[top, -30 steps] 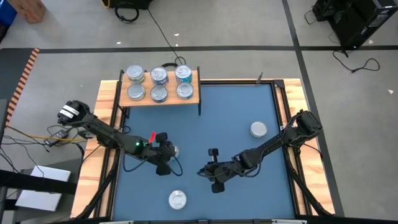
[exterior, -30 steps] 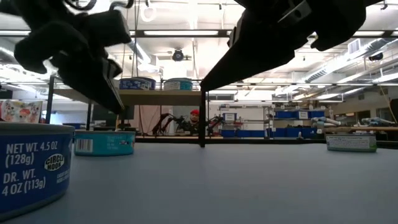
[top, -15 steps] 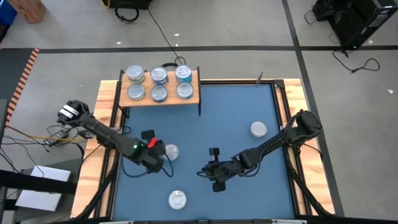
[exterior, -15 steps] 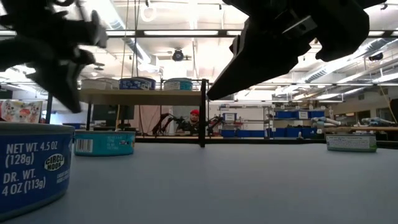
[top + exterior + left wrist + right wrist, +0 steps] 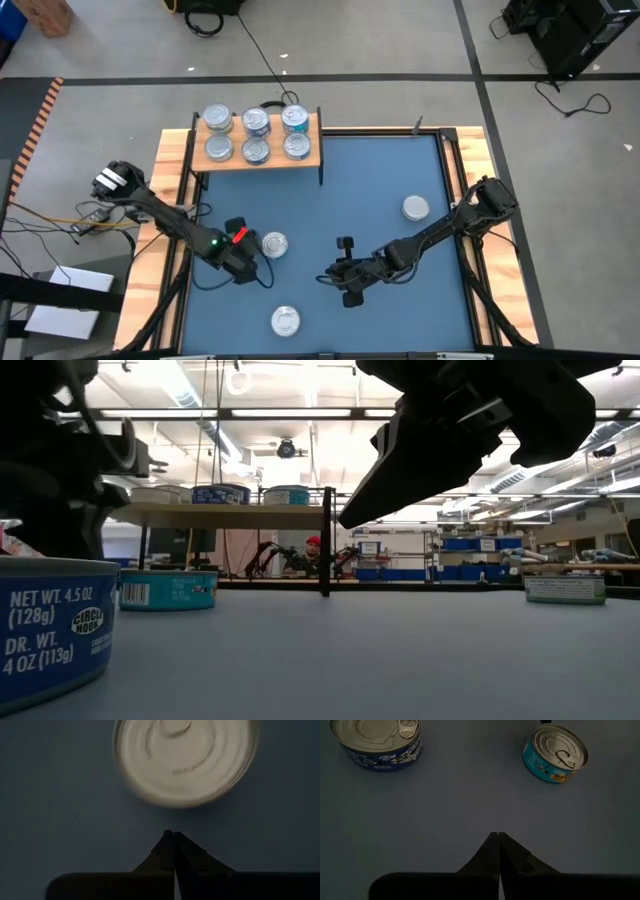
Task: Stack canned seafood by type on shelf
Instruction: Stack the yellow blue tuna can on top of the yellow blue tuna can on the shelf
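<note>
Left arm's fingers drawn back, closed, can just beyond fingertips

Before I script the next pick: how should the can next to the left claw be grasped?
Probably from straight above, fingers across the round side wall. The can sits upright and alone on the blue table, flat lid up, so its low wall is the only thing to pinch. The left claw, now shut, must open first.
</note>
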